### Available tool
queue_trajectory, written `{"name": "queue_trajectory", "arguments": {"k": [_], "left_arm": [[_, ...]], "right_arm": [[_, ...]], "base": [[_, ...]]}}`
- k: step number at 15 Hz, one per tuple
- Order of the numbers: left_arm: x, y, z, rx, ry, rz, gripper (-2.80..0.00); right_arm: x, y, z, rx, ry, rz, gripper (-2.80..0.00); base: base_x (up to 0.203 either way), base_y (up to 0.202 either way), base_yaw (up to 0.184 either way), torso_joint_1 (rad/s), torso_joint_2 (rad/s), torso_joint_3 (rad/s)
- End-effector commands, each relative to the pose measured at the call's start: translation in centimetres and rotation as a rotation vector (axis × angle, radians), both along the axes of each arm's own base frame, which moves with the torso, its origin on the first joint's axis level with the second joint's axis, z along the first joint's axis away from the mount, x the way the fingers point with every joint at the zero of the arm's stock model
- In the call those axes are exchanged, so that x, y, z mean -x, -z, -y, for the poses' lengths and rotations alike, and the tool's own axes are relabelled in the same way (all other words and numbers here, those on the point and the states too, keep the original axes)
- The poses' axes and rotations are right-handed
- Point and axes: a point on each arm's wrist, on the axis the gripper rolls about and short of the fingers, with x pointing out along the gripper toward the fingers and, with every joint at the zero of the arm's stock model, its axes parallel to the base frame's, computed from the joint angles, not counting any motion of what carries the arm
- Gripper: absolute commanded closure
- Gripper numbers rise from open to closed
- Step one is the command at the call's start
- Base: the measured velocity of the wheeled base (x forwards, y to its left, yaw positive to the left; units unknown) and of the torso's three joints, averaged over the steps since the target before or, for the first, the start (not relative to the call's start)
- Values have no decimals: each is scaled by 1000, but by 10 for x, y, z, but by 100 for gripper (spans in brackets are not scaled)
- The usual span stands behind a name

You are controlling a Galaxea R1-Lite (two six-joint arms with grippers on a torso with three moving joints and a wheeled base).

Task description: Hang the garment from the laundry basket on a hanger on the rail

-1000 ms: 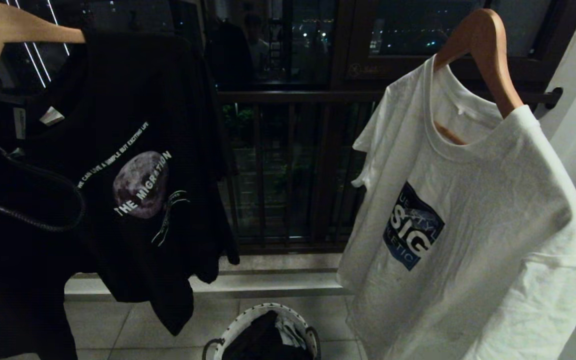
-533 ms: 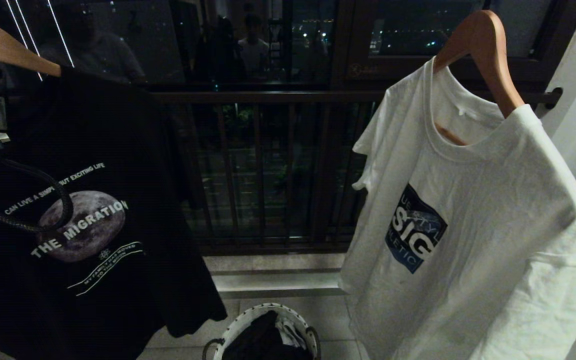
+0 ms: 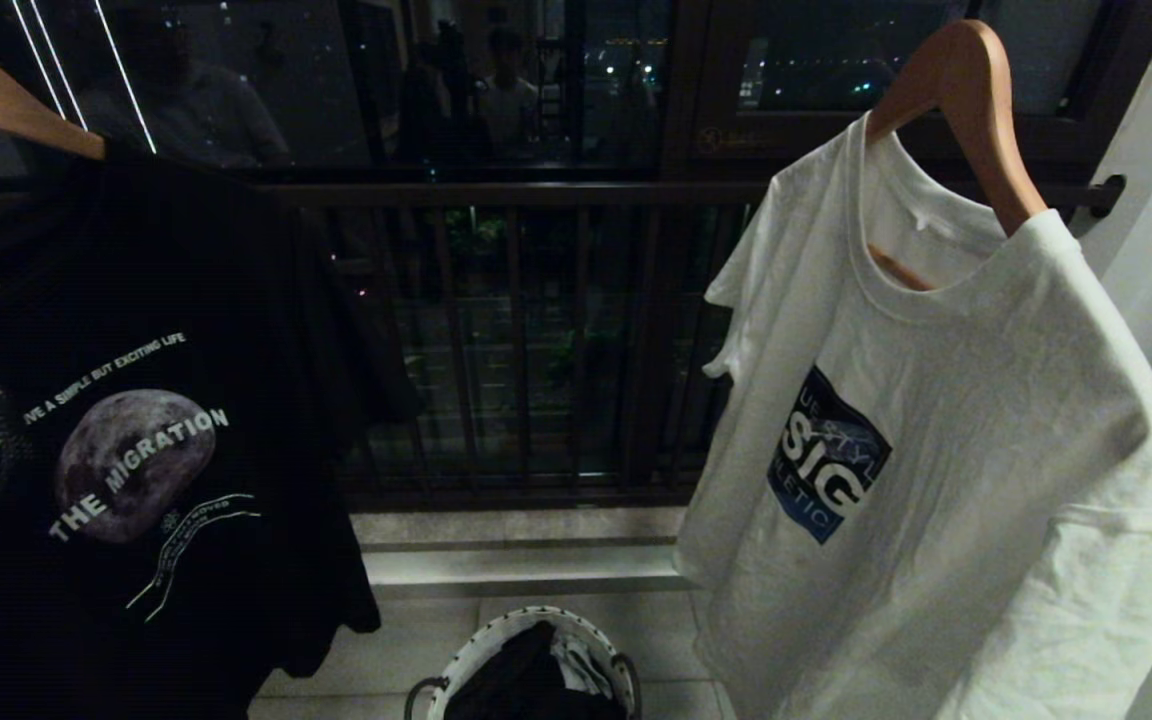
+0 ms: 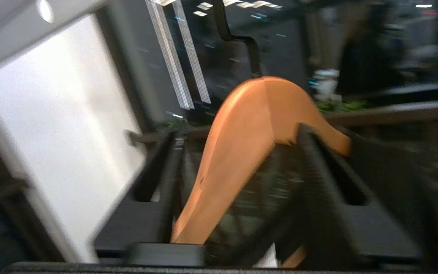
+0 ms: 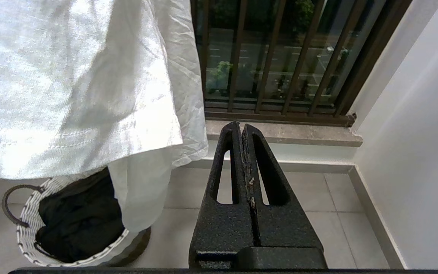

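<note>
Two shirts up on hangers from where I'm watching, L to R. Far left: black tee (image 3: 136, 420) w/ moon print on a wooden hanger (image 3: 6, 100), only one hanger arm in head view. My left gripper (image 4: 238, 182) isn't in head view; wrist cam has it right at that hanger (image 4: 249, 144), fingers (image 4: 314, 182) spread either side of the wood w/ dark fabric between them. Looks like gaps both sides, so not clamped, but the view's smeared and I can't say for sure whether a pad touches. Black hook runs up from the hanger top.

Center: dark rail (image 3: 536, 192) across the window bars; laundry basket (image 3: 481, 655) on the tile floor below, low in head view, dark garment (image 3: 526, 680) still piled in it w/ a bit of white cloth.

Right: white tee (image 3: 946, 480) w/ blue SIG print on second wooden hanger (image 3: 966, 110), hem hanging over the basket's (image 5: 29, 228) far side in right wrist cam. Right gripper (image 5: 240, 131) sits low beside that hem, fingers pressed flat together, holding nothing.
</note>
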Motion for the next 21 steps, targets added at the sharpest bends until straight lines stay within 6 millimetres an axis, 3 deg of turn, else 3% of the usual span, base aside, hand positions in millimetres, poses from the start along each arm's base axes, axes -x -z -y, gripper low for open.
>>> {"name": "queue_trajectory", "arguments": {"k": [1,6,9,12,16,17,21], "left_arm": [[35,-8,2,23,54,12,0],[106,-9,-3,135,231,-27,0],[141,5,-12,169,280,-49,0],[170,36,-20,189,298,-105,0],[214,84,-17,207,51,-61,0],[218,102,-16,208,40,-89,0],[202,189,-14,225,93,-278,0]], "right_arm": [[0,0,0,1,-1,-1,0],[0,0,0,1,-1,0,0],[0,0,0,-1,-1,1,0],[0,0,0,-1,-1,-3,0],[0,0,0,-9,0,0,0],[0,0,0,-9,0,-1,0],[0,0,0,-15,1,4,0]], "base": [[0,0,0,0,0,0],[0,0,0,0,0,0],[0,0,0,0,0,0],[0,0,0,0,0,0],[0,0,0,0,0,0],[0,0,0,0,0,0],[0,0,0,0,0,0]]}}
